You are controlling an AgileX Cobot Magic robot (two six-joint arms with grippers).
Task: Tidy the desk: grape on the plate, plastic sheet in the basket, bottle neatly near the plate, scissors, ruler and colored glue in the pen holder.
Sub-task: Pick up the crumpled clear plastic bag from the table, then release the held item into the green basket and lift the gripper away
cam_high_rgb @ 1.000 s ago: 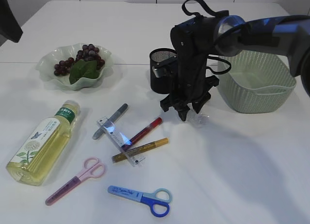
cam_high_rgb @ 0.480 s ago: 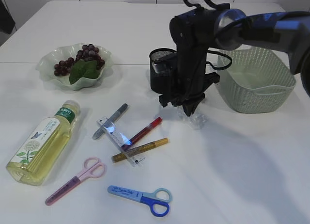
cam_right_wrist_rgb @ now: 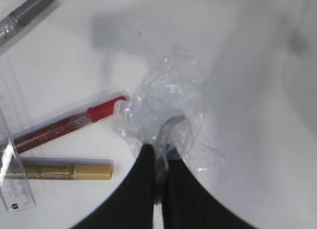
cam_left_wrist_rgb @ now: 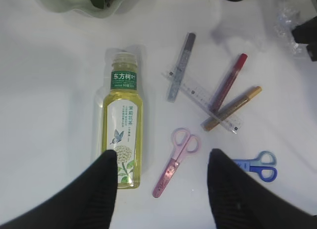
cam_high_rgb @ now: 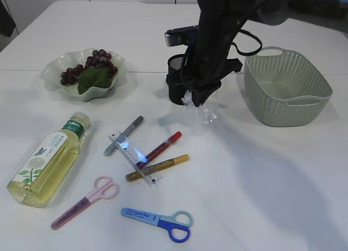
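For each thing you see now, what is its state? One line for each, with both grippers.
Plastic sheet: crumpled, pinched, lifted off the table.
Right gripper: shut on the sheet.
Left gripper: open, holding nothing, above the bottle and scissors.
Bottle: lying on its side, capped.
Grapes: on the plate.
Basket: upright, nothing seen inside.
Both scissors: flat, closed.
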